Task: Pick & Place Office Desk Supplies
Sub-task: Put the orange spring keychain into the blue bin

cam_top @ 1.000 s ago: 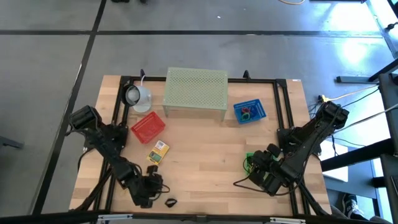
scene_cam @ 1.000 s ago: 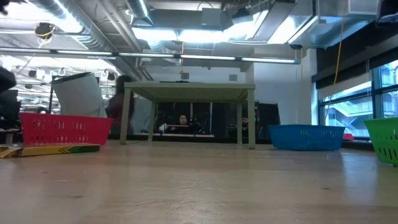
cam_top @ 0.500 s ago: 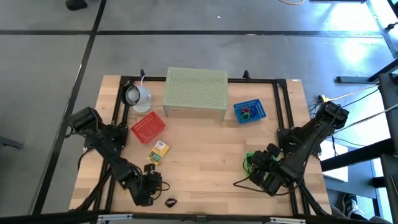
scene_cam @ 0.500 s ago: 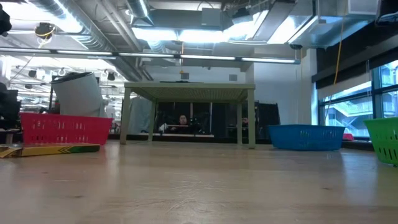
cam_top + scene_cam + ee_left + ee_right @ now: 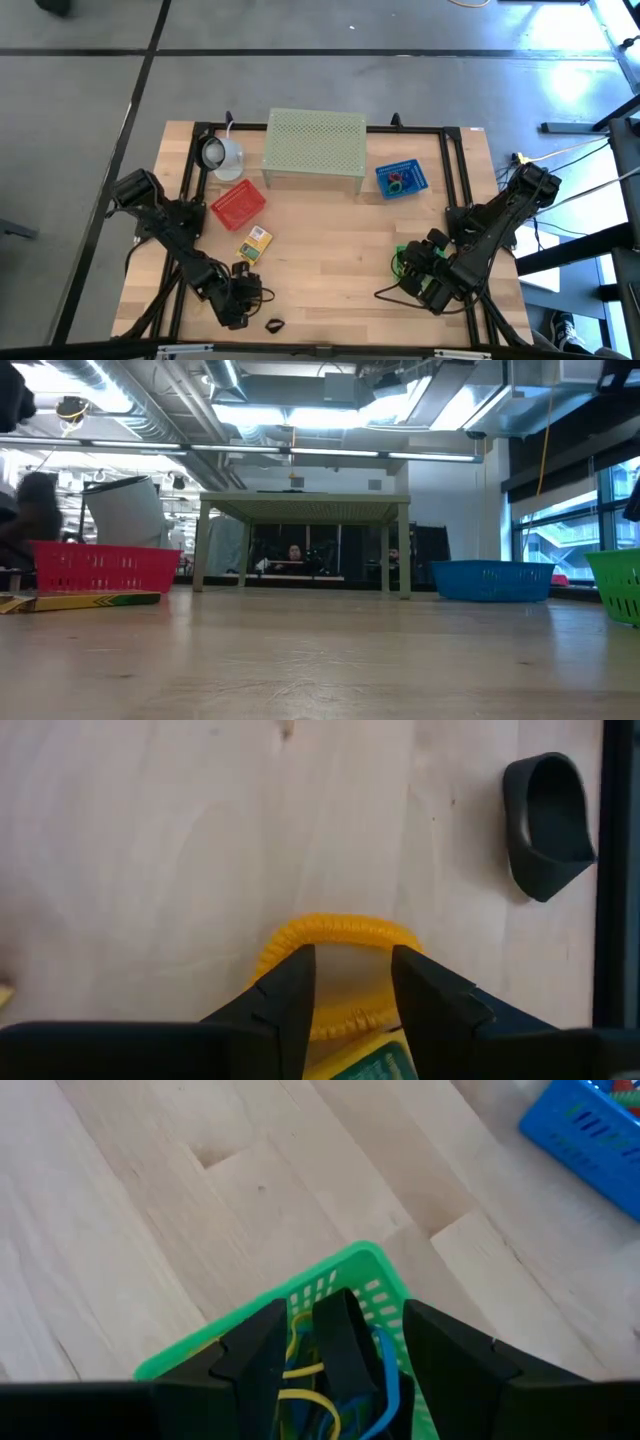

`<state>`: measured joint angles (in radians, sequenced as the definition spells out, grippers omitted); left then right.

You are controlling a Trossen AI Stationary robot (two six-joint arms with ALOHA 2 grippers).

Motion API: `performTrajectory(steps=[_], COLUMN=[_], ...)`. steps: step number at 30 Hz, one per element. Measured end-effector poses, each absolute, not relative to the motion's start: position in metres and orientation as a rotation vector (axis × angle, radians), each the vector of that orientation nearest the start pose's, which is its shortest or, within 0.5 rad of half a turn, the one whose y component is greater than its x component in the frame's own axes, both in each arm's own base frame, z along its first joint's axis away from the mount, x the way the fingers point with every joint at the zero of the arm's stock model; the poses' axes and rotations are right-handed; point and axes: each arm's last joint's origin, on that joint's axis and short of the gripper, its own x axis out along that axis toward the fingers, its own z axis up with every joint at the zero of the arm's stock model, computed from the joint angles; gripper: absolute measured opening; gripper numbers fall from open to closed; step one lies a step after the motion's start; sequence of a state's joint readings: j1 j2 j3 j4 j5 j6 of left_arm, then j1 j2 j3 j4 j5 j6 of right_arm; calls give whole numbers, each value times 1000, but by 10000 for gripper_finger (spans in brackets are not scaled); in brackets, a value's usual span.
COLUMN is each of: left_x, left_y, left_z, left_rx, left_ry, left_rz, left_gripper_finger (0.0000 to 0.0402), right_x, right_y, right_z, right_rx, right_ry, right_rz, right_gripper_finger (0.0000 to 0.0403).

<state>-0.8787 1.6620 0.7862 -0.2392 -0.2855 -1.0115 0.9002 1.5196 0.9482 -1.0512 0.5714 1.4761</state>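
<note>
Where left end effector (image 5: 350,982) hovers, yellow loop (image 5: 335,933) seemingly below

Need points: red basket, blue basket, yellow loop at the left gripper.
red basket (image 5: 238,204), high view, on its mesh floor.
blue basket (image 5: 387,170), high view, on its back rim.
yellow loop (image 5: 335,928), left wrist view, on its far arc beyond the fingers.

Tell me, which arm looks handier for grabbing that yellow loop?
The left one, probably: its pincer hangs right over the yellow loop, fingers apart. The right pincer sits across the table over the green basket.
</note>
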Motion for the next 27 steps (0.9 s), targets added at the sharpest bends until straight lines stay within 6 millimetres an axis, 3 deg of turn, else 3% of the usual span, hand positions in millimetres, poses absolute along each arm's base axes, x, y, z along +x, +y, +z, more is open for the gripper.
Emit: performTrajectory(steps=[12, 22, 27], left_x=[193, 191, 192], left_y=[-224, -234, -235], left_z=[143, 124, 115], left_rx=[-377, -360, -248], left_ry=[1026, 1079, 1067], left_rz=[-95, -107, -117], left_gripper_finger=[134, 134, 133], right_x=[163, 163, 163], right_y=[178, 178, 178], right_z=[193, 193, 193], right_rx=[213, 217, 220], right_ry=[1006, 1004, 1003], right_rz=[-594, -592, -591], right_gripper_finger=[203, 203, 203])
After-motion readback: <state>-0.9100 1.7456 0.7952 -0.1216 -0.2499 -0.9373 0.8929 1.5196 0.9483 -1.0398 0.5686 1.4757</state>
